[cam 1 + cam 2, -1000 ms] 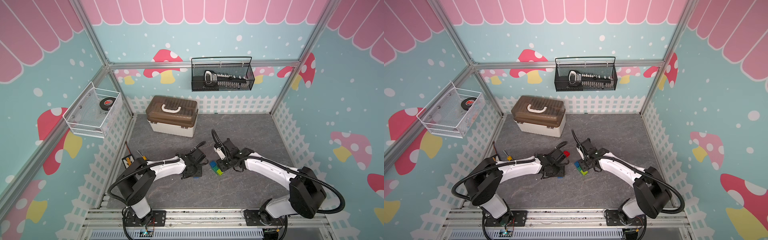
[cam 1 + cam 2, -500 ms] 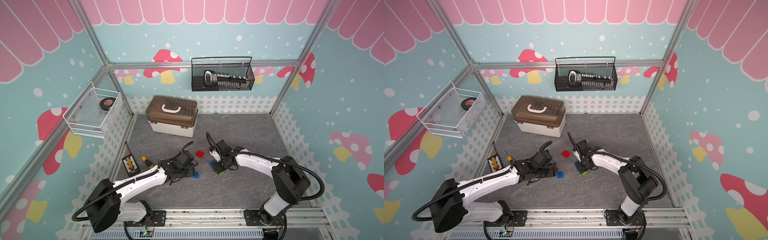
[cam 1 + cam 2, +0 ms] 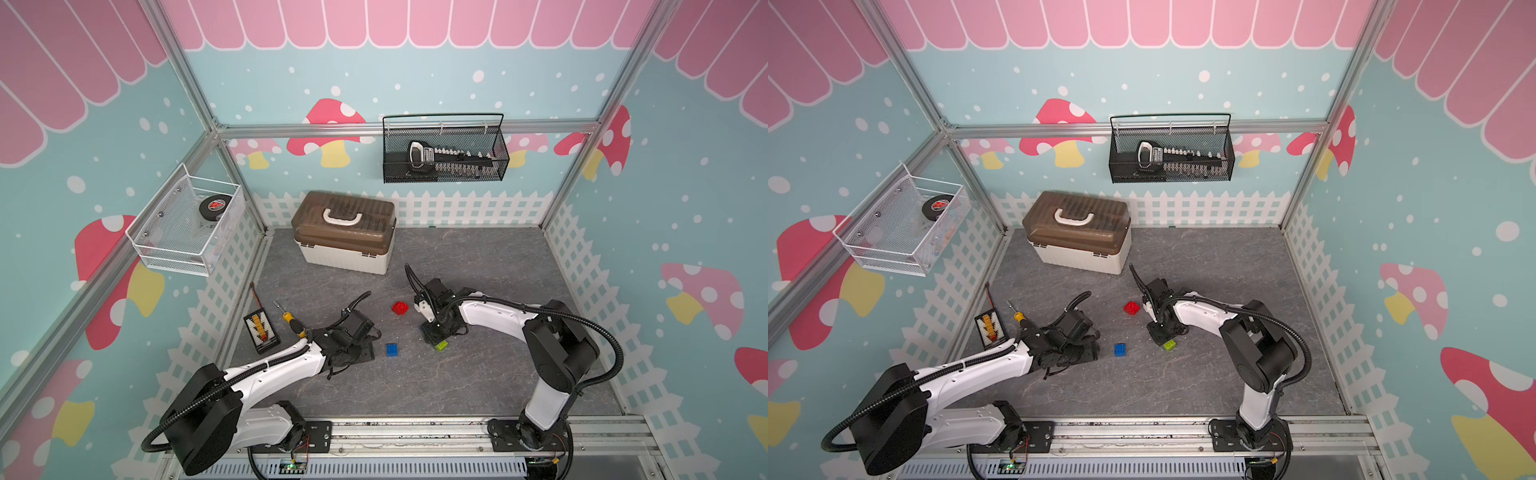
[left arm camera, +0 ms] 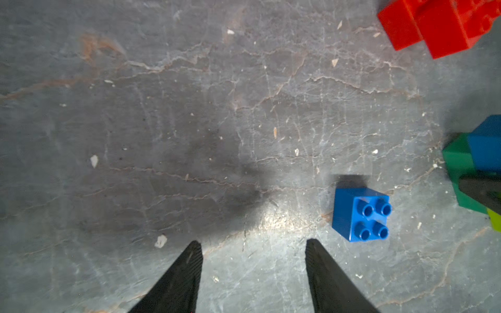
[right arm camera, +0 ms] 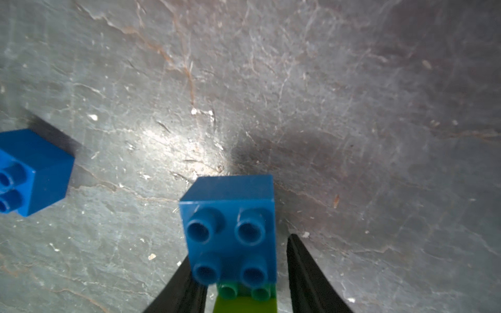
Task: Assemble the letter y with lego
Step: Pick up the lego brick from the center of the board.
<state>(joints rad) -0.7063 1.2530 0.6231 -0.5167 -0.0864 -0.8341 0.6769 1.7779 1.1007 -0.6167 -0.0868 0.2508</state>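
Observation:
A loose blue lego brick [image 3: 392,349] [image 3: 1120,350] lies studs up on the grey mat. My left gripper [image 3: 365,353] [image 4: 253,244] is open and empty just left of it, the blue brick [image 4: 360,214] close beside one fingertip. Two joined red bricks [image 3: 400,307] [image 4: 444,27] lie further back. My right gripper [image 3: 432,332] [image 5: 240,252] points down over a partial letter y: a blue brick [image 5: 230,216] on a dark green bar [image 4: 458,160], with a lime brick [image 3: 441,344] [image 5: 244,306] at the near end. Its jaws straddle this closely, with a narrow gap on one side.
A brown-lidded toolbox [image 3: 344,237] stands at the back left of the mat. A yellow-handled screwdriver [image 3: 291,322] and a small bit card [image 3: 261,332] lie by the left fence. A black wire basket [image 3: 444,153] and a white one [image 3: 187,224] hang on the walls.
My left arm has drawn back toward the front left, leaving the blue brick on the mat and uncovering the red bricks. The right gripper's jaws have narrowed around the green, blue and lime piece.

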